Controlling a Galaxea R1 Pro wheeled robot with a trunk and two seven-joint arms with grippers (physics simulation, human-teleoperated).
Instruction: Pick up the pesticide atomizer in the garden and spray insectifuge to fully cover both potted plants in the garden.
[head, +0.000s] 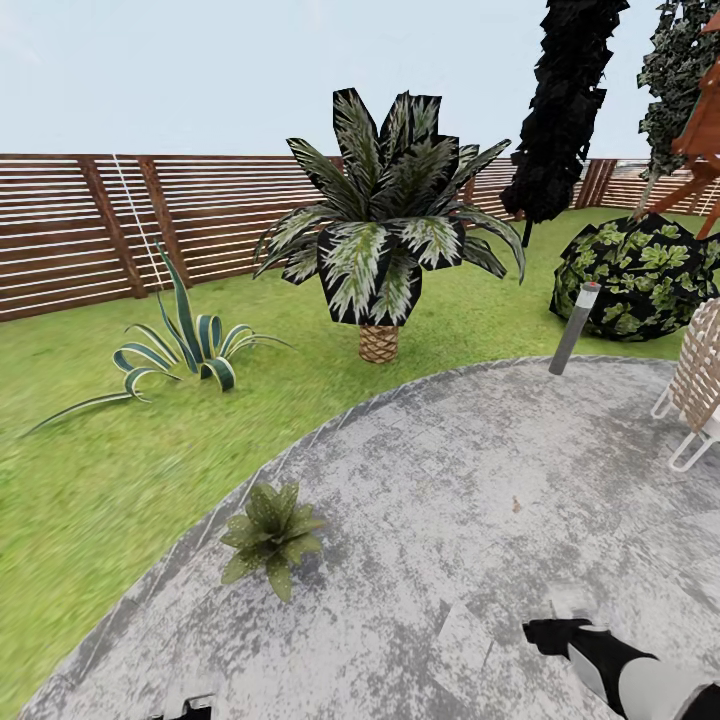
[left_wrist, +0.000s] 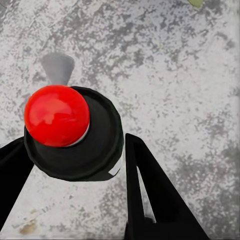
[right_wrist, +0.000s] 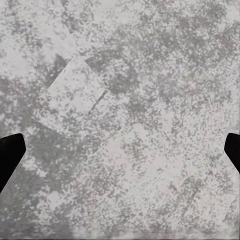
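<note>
I am looking down the left gripper, and its two black fingers are sitting either side of the pesticide atomizer, apparently clamped on its black round body; the red dome on top is standing clear of them. I am judging it a rigid, light plastic bottle, smooth and a little slippery, so I am wanting the hold low on the dark body, never on the red button, which I take to be the trigger. The right gripper is hanging spread wide over bare grey paving, holding nothing. Out ahead in the head view, one potted plant, a low rosette of pointed speckled green leaves, is sitting on the paving near the lawn's edge; beyond it the striped agave, the tall palm and the slatted fence are standing well apart.
</note>
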